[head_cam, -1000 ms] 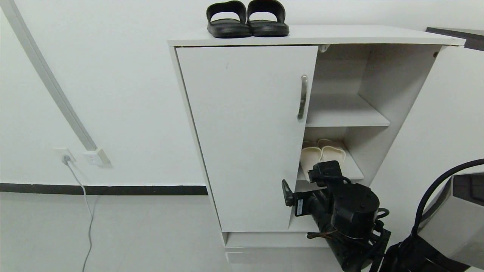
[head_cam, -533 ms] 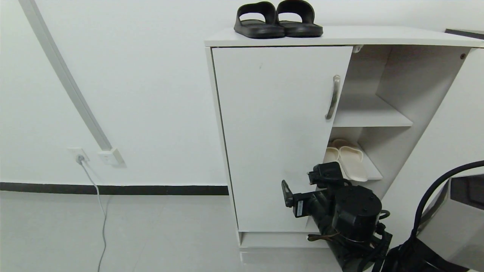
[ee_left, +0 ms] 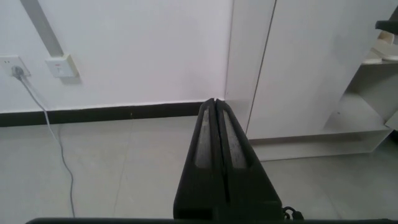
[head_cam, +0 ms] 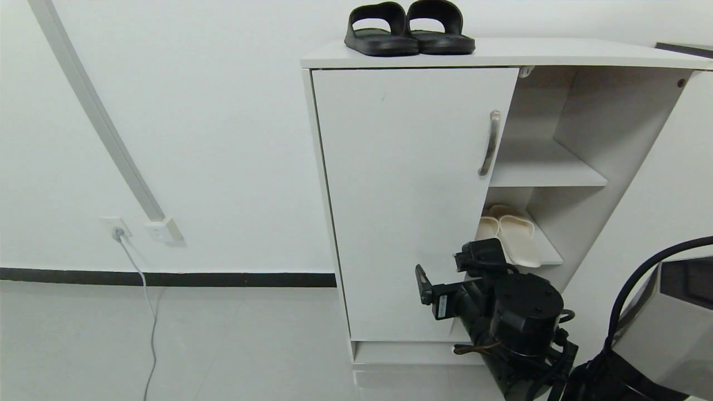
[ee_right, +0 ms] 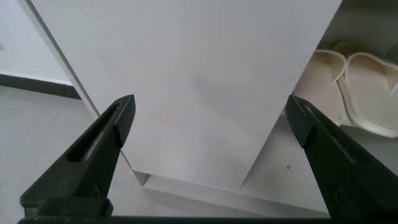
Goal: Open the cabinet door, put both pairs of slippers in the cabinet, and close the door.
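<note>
A black pair of slippers (head_cam: 409,30) stands on top of the white cabinet (head_cam: 501,53). A cream pair (head_cam: 512,236) lies on the lower shelf inside, also visible as cream slippers (ee_right: 354,87) in the right wrist view. The left door (head_cam: 412,195) is shut, its metal handle (head_cam: 489,143) at its right edge; the right door (head_cam: 657,184) stands swung open. My right gripper (head_cam: 445,275) hangs low before the left door's lower right corner, open and empty, its fingers (ee_right: 106,143) spread wide. My left gripper (ee_left: 215,109) is shut on nothing, low over the floor left of the cabinet (ee_left: 298,62).
The upper shelf (head_cam: 546,172) inside is bare. A wall socket with a grey cable (head_cam: 118,234) and a slanted wall conduit (head_cam: 94,111) are to the left. Open grey floor (head_cam: 195,345) lies left of the cabinet.
The whole head view shifted early on, placing the cabinet farther right in the picture; my right gripper now faces the shut left door farther in from its right edge. The slippers have not moved.
</note>
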You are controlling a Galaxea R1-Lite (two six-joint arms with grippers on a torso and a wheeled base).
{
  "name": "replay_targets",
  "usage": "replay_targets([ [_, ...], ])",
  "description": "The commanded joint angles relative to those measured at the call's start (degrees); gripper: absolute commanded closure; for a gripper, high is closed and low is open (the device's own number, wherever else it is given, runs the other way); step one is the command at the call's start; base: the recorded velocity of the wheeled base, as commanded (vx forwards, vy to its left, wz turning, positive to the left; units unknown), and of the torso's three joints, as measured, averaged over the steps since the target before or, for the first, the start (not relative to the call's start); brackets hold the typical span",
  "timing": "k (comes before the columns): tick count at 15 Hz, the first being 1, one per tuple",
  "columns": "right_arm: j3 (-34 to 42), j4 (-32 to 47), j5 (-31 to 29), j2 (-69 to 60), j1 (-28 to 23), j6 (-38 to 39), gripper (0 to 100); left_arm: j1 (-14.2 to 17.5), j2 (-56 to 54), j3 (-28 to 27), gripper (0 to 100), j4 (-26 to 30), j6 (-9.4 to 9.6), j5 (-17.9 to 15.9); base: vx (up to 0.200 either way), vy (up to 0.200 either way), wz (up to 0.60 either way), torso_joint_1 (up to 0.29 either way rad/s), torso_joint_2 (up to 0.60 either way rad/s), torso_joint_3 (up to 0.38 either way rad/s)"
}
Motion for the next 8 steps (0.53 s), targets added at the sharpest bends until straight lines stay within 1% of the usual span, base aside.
replay_targets([
  [1,0.00,-0.08,-0.03,0.37,0.09,0.02,0,0.06,0.00,0.01,100,-0.04,0.01,0.01,0.000,0.000,0.00,-0.007,-0.13,-0.183],
  [4,0.00,-0.08,-0.03,0.55,0.18,0.02,0,0.06,0.00,0.01,100,-0.04,0.01,0.01,0.000,0.000,0.00,0.004,-0.19,-0.334],
  [8,0.00,-0.08,-0.03,0.55,0.36,0.02,0,0.06,0.00,0.01,100,-0.04,0.01,0.01,0.000,0.000,0.00,0.050,-0.51,-0.370],
])
